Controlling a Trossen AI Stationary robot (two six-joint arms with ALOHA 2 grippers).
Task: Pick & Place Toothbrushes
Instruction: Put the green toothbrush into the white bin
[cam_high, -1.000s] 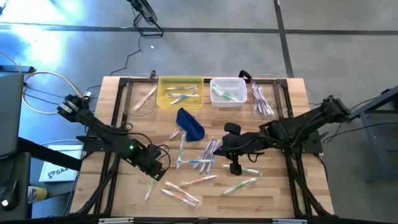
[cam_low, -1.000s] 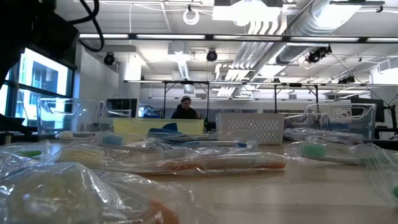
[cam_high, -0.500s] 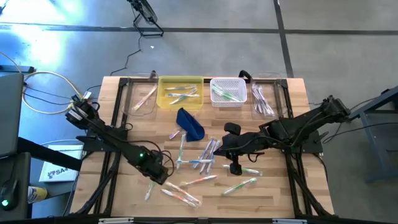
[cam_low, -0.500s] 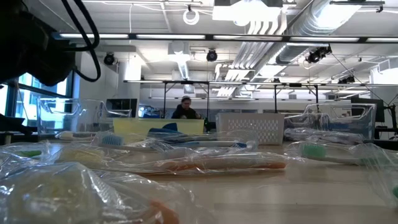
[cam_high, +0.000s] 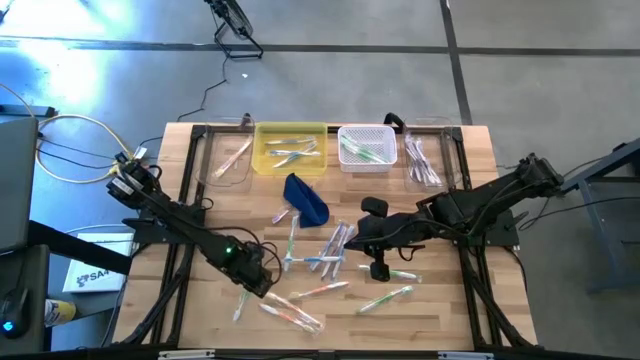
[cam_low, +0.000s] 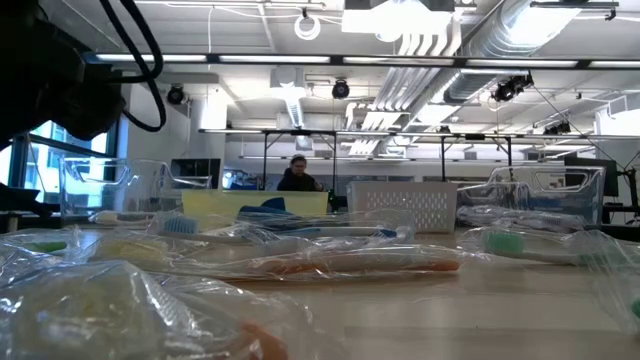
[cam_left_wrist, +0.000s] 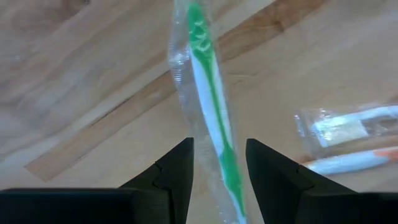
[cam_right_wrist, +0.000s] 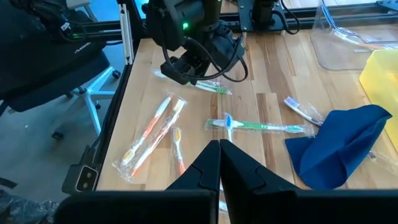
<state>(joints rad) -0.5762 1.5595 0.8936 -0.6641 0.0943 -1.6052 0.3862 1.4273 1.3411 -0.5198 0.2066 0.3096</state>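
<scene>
Wrapped toothbrushes lie scattered on the wooden table (cam_high: 450, 300), several in the middle (cam_high: 325, 250) and some toward the near edge (cam_high: 295, 312). A green and white toothbrush (cam_left_wrist: 210, 106) in a clear wrapper lies flat at the near left (cam_high: 240, 303). My left gripper (cam_left_wrist: 219, 146) is open and points down over it (cam_high: 256, 280). One finger stands on either side of the handle, and no touch shows. My right gripper (cam_right_wrist: 219, 149) is shut and empty, held high over the table's middle (cam_high: 362, 238).
Along the far edge stand a clear bin (cam_high: 232, 158), a yellow bin (cam_high: 290, 148), a white basket (cam_high: 366, 147) and another clear bin (cam_high: 425, 160), each with toothbrushes inside. A dark blue pouch (cam_high: 305, 197) lies in front of the yellow bin. A person (cam_low: 297, 175) sits in the room behind.
My left gripper has come down and a little toward the table's near edge, onto the green toothbrush, then stopped with its fingers still apart. The toothbrushes and my right arm have not moved.
</scene>
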